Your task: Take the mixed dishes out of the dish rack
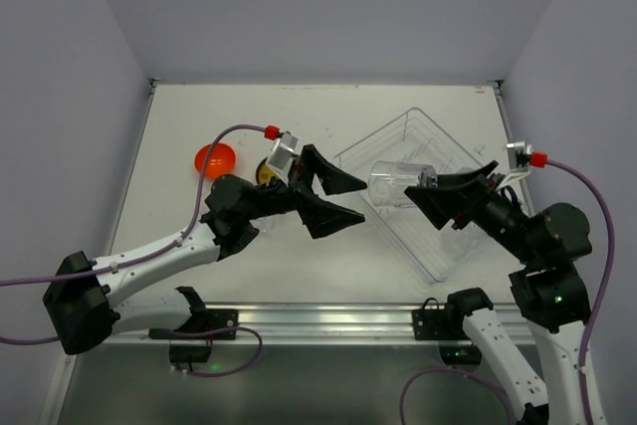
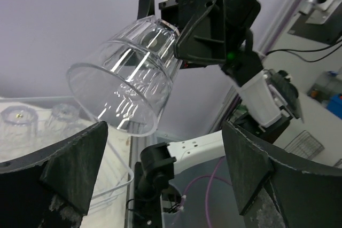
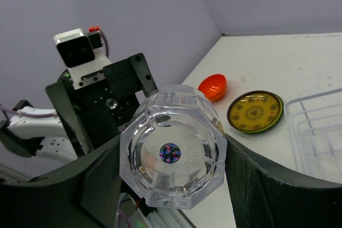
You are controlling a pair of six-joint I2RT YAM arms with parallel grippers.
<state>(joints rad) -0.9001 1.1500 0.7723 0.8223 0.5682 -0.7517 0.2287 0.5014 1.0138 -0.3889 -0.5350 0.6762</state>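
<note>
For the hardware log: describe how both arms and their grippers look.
Both arms have white links and bulky black joints: left arm, right arm. The left gripper and right gripper carry broad black wedge-shaped fingers. A lilac cable with a red connector runs to each wrist. A small green light shows on the right arm.
</note>
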